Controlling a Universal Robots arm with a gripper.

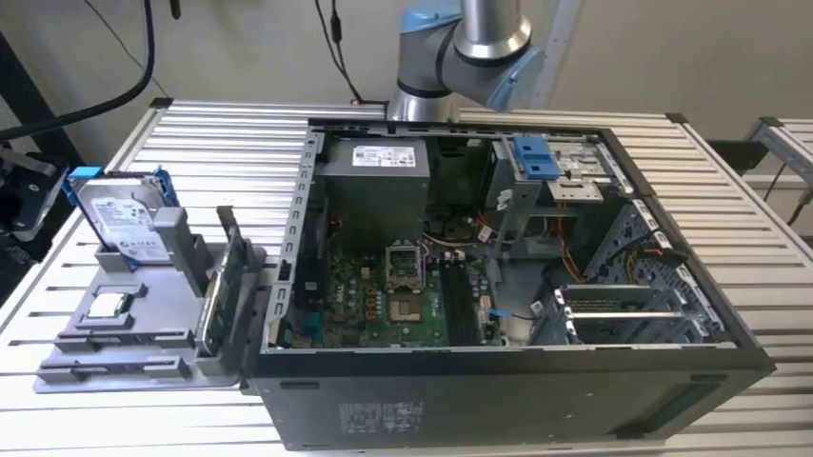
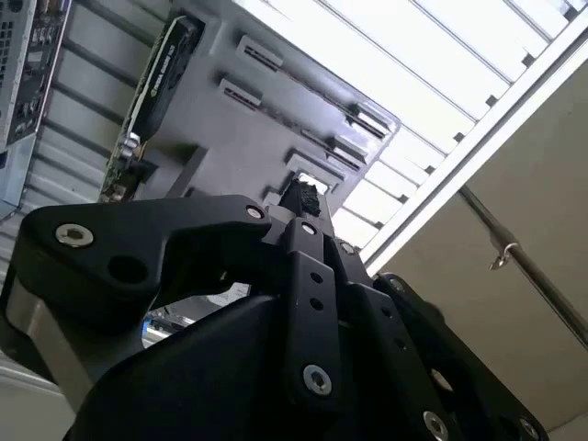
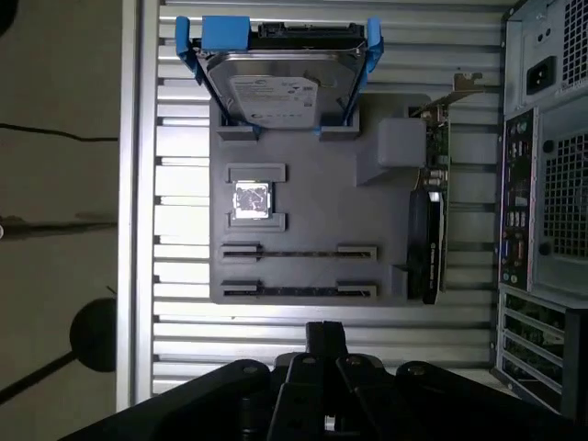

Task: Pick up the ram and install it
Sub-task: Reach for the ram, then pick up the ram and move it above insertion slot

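In the first wrist view the gripper point(image 3: 323, 333) looks pressed together, holding nothing. The ram point(image 3: 299, 252) seems to be the thin dark strip on edge in the grey tray point(image 3: 312, 202), near the frame's centre. It should be light, stiff and fragile, so pinch its flat sides at mid-length.

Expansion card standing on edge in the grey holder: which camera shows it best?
The second wrist view: it shows the expansion card from its broad dark side. The first wrist view sees it edge-on from above; the exterior view shows a thin edge beside the computer case.
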